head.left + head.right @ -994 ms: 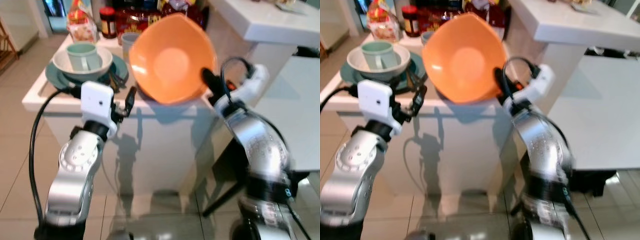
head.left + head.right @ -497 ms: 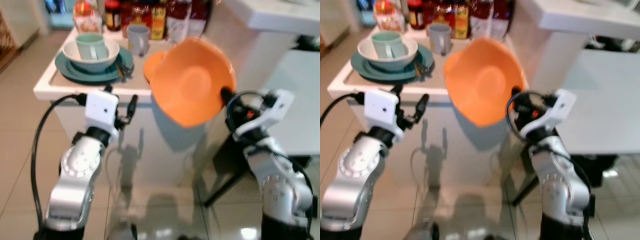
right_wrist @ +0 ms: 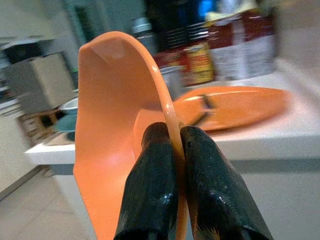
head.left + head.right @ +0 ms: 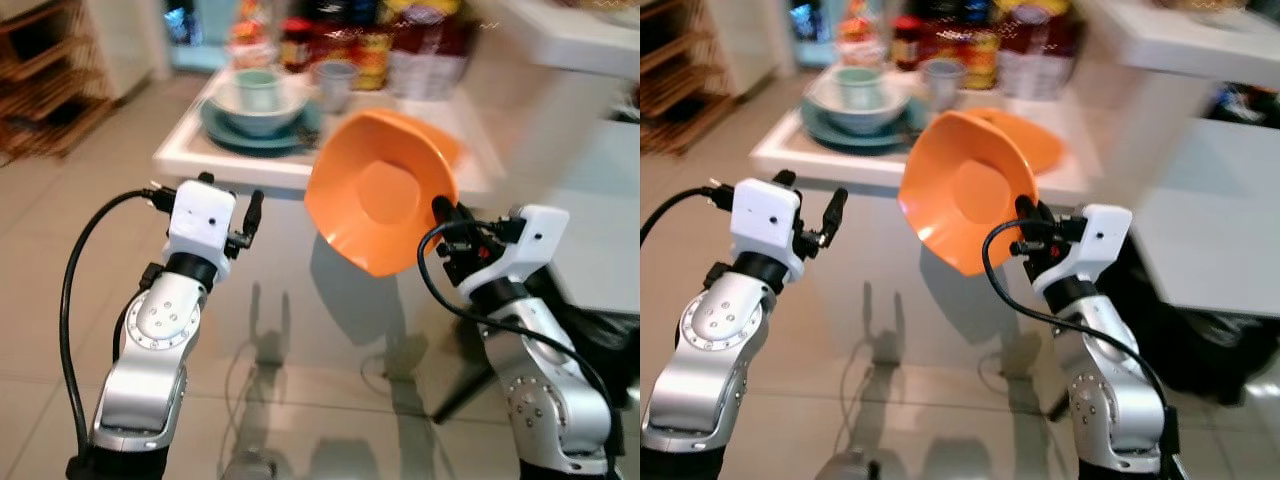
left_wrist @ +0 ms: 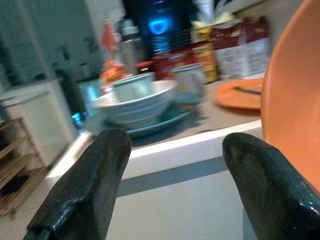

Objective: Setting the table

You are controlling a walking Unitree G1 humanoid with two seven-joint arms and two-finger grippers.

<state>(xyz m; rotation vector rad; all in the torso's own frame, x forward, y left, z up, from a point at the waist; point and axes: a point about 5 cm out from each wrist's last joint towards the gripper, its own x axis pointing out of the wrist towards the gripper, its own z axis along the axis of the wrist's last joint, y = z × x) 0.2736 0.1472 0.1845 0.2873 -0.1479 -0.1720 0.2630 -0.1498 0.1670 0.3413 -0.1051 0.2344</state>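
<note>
left gripper: raised in front of the robot, near side of the white counter, well clear of everything. Fingers spread wide, nothing between them.
white counter: far centre, long and low, blurred in the head views.
stacked dishes: far left part of the counter. Teal plate at the bottom, white bowl on it, pale green mug standing inside the bowl.
grey mug: just right of the stack, upright.
jars and packets: row along the far edge of the counter, red and yellow labels, too blurred to read.
orange bowl: in the air, near side of the counter's right part, tipped on edge with its hollow facing the robot.
orange plate: flat on the counter's right part, behind the bowl; something small and dark lies on it, cannot tell what.
right gripper: at the bowl's lower right rim, fingers pinched tight on the rim, one inside the bowl, one outside.
white table: far right, lower than the counter.
</note>
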